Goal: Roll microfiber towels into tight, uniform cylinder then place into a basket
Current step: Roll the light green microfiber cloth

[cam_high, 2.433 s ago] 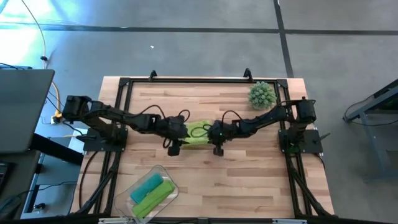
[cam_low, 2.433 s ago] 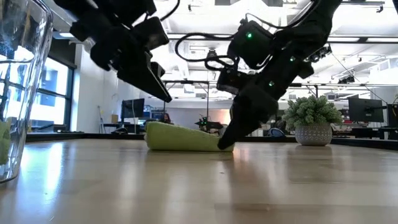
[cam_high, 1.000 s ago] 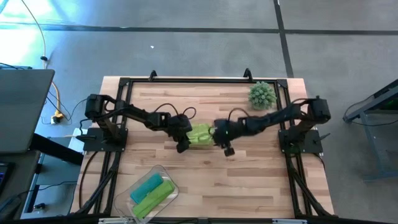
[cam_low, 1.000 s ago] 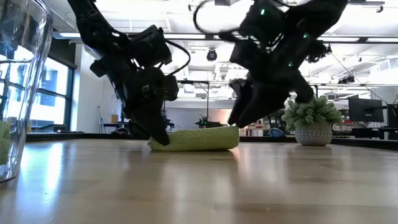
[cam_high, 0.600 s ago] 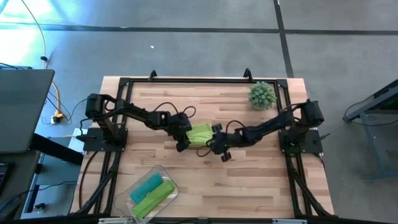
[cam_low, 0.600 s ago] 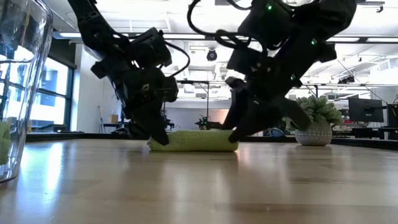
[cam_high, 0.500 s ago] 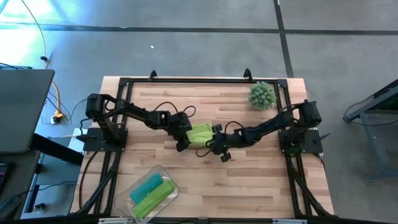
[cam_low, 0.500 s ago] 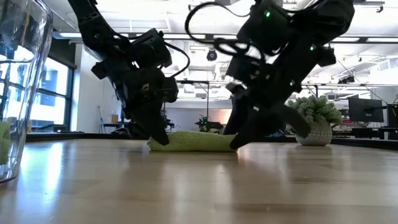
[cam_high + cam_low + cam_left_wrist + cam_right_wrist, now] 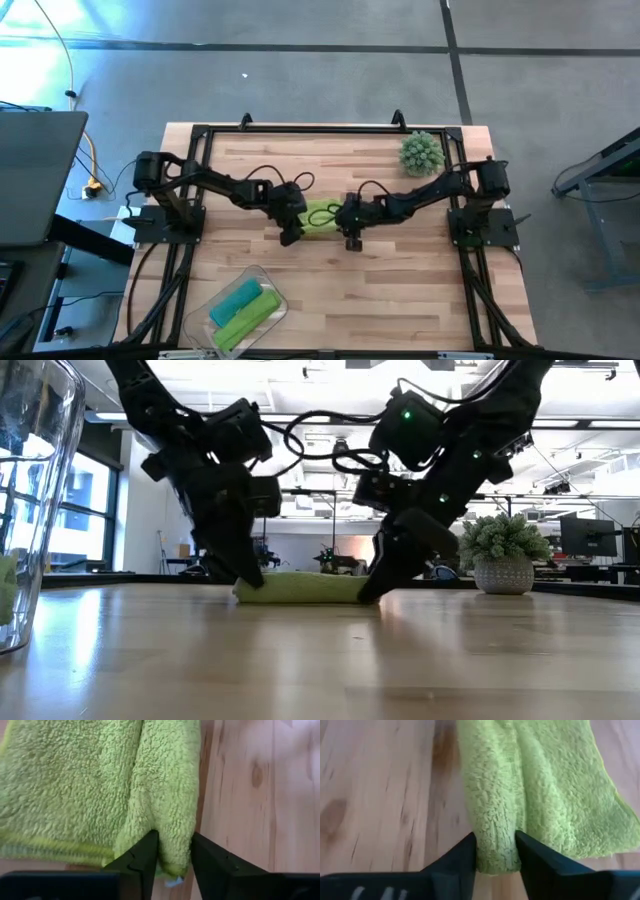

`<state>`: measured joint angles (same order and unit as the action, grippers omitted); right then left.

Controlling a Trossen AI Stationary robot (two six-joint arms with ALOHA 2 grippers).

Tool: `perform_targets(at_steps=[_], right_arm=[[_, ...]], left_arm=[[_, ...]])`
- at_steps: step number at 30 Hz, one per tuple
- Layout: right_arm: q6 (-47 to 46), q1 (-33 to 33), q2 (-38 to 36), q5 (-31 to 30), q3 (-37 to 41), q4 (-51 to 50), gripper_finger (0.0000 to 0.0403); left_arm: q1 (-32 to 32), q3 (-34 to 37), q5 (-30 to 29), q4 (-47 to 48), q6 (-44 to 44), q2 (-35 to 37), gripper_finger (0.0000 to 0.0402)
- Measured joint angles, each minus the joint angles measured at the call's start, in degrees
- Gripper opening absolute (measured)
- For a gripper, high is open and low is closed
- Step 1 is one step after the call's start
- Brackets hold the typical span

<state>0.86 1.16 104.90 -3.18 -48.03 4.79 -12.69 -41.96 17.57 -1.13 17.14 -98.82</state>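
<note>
Open-plan lab: monitors [image 9: 585,537], ceiling strip lights [image 9: 330,372].

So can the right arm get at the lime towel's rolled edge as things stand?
Probably yes. The right tool already straddles the rolled edge of the lime towel at one end, with bare table beside it. The left tool sits at the opposite end, not in its way.

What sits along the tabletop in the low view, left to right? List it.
Clear basket → left gripper → green towel → right gripper → potted plant.
</note>
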Motion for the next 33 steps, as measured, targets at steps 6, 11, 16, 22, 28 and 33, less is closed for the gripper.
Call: perform_targets(at_steps=[6,11,16,22,28,33], right_arm=[[-6.54,-2.77,0.05,5.57,-0.11,-0.98,0.0054],[-11.78,-5.56,0.03,12.93,-0.09,-1.26,0.0009],[-17.50,-8.44,0.12,19.01,0.04,-1.46,0.0014],[-19.05,-9.82,0.18,22.38,0.09,-1.28,0.0014],[-20.37,-9.94,0.18,23.33,0.11,-1.34,0.0014],[-19.87,-9.83,0.18,23.29,0.11,-1.28,0.0015]], left_arm=[[0.46,0.27,-4.98,2.61,-7.53,5.65,0.0133],[4.01,0.19,-11.31,1.18,-16.91,8.81,0.0135],[9.57,0.05,-15.76,-4.09,-27.52,8.37,0.0134],[12.09,-0.08,-28.55,-5.58,-26.72,5.06,0.0140],[11.08,-0.03,-30.59,-5.17,-24.29,0.62,0.0140],[10.16,-0.26,-30.37,-5.14,-19.71,-2.21,0.0140]])
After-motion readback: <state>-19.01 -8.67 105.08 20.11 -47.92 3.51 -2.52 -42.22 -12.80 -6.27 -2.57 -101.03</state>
